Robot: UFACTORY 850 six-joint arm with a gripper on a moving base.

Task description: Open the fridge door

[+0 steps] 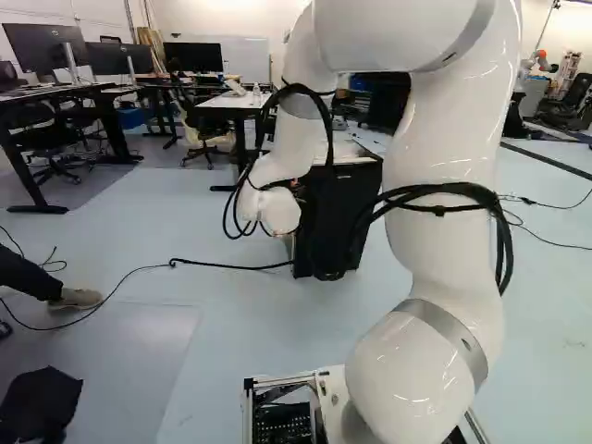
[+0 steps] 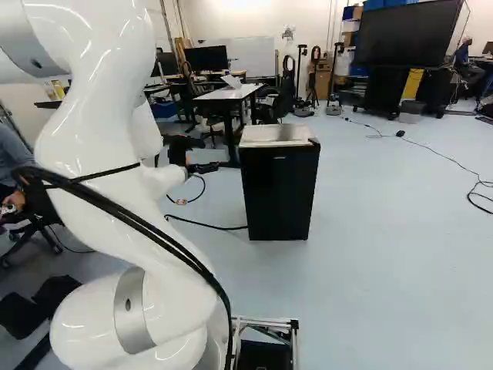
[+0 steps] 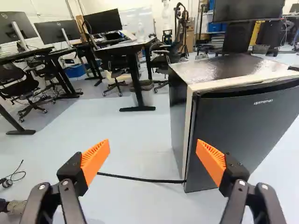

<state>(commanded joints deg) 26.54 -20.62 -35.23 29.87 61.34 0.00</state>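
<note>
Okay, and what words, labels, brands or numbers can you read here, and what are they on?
"upstreman", small pale letters on the fridge door, as it seems to read in the wrist view.
Round marks on the leftmost monitor and the monitor next to it: too small to read surely.
I can make out no numbers.

The floor (image 2: 385, 270) is smooth and pale blue-grey, with a greyer section (image 1: 111, 342) at the near left. Standing upright on it is a small black fridge (image 2: 277, 193). A black cable (image 1: 231, 267) lies across the floor from the left to the fridge's foot. At the near left lies a crumpled-looking dark item (image 1: 37, 402), too unclear to name. Desks (image 2: 231, 94) and office chairs (image 3: 30, 91) stand at the far left; a big screen's stand (image 2: 384, 91) is far right, and a thin cable (image 2: 443, 155) trails along the right side.
</note>
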